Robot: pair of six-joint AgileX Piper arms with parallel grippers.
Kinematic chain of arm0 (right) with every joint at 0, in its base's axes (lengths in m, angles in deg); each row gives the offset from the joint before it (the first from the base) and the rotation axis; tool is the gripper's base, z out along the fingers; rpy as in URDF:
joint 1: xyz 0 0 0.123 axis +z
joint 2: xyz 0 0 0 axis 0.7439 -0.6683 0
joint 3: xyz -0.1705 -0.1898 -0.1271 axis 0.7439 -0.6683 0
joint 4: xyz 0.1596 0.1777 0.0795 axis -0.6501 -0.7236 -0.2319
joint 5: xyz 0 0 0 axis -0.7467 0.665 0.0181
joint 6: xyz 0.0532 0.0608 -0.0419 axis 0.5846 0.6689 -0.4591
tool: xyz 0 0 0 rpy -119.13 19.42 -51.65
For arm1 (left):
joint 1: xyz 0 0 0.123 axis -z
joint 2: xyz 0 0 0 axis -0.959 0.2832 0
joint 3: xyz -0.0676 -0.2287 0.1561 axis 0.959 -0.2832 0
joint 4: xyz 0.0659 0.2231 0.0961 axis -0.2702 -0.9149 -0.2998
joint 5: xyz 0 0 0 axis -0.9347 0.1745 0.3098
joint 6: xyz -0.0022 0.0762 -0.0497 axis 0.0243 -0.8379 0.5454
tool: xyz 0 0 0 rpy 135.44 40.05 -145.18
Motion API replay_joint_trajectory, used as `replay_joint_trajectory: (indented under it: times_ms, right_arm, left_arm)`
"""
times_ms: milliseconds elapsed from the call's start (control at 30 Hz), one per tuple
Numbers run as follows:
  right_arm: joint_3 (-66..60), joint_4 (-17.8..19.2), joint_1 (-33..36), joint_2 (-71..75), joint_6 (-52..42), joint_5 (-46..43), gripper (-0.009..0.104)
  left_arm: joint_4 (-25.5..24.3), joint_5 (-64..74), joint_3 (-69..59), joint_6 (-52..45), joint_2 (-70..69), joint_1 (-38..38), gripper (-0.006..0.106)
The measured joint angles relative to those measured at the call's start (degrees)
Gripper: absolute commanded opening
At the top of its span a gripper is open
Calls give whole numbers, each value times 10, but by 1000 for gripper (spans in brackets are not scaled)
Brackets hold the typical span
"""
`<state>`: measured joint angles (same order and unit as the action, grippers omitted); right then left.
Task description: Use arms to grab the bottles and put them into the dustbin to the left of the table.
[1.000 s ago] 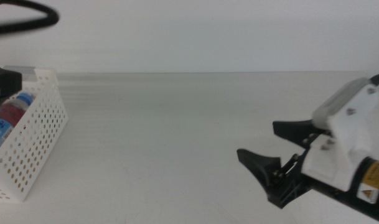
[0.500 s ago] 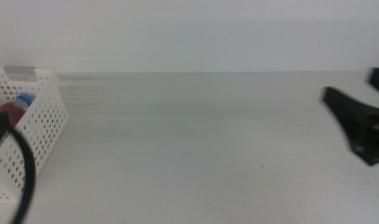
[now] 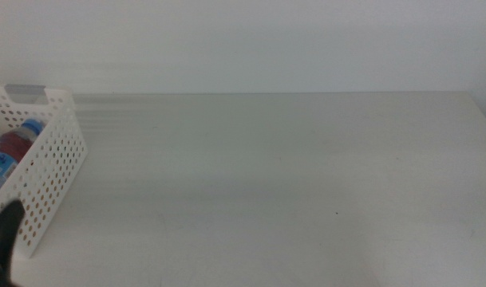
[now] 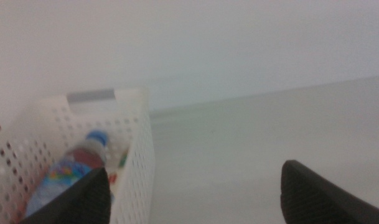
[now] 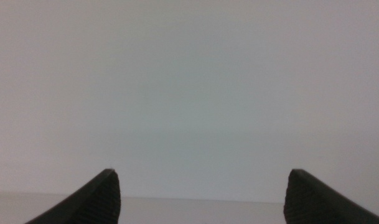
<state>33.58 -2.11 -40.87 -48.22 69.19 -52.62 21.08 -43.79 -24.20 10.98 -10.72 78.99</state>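
Bottles lie binned in the dustbin (light, slippery; grip mid-body); both my claws, left claw and right claw, gape empty.

The table is seen by the middle view from the front, looking forward and slightly down, with the wall filling the upper third of the frame and the dustbin cut off at the left edge. The same dustbin is shown closer by the left wrist view, in the lower left of its frame, with the table edge and wall behind; this is the part shared with the middle view. The right wrist view is aimed almost level at the bare wall, with only a thin strip of table along the bottom edge.
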Motion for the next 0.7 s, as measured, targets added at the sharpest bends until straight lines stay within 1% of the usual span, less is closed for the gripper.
replay_joint_trajectory:
  times_ms: [200, 400, 700]
  right_arm:
    - [-46, 0, -35, 75, 0, 8, 72]
    - [-83, 0, -43, 129, 0, 8, 72]
    - [-93, 0, -43, 145, 0, 45, 72]
  left_arm:
    - [22, -1, -82, 0, -70, 0, 90]
    - [31, 0, -142, 0, -131, 0, 90]
    - [36, 6, -154, 0, -154, -7, 90]
